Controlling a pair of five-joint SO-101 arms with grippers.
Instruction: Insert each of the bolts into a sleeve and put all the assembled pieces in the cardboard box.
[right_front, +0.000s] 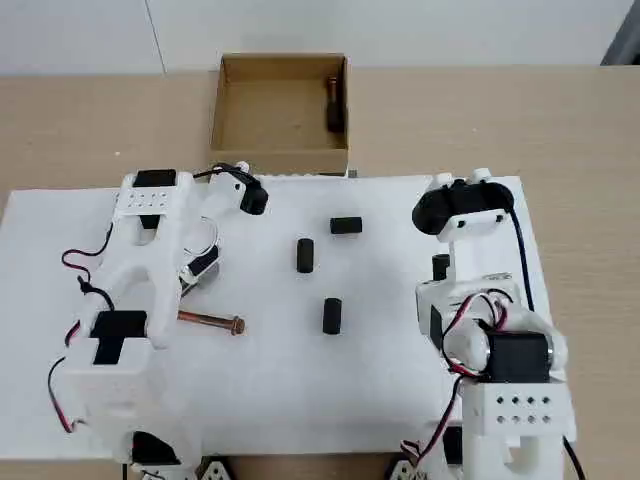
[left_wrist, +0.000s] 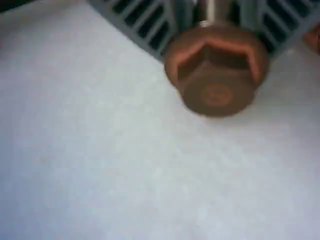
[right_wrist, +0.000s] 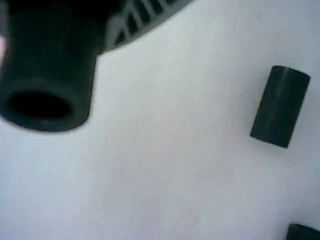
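The left arm (right_front: 130, 290) hides the bolt's (right_front: 210, 322) tip; 1 sleeve (right_wrist: 304, 233) is cut off at the edge.

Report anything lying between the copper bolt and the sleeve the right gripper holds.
One loose sleeve lies on the white mat roughly midway between the bolt and the held sleeve, close to the straight line. Two other sleeves lie nearer the cardboard box, off that line.

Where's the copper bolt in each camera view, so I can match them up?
High view: bolt over the white mat, left of centre, beside an arm.
Left wrist view: its hex head close up, facing the camera.
Right wrist view: a black sleeve on the mat instead.
Shared landmark: the white mat.
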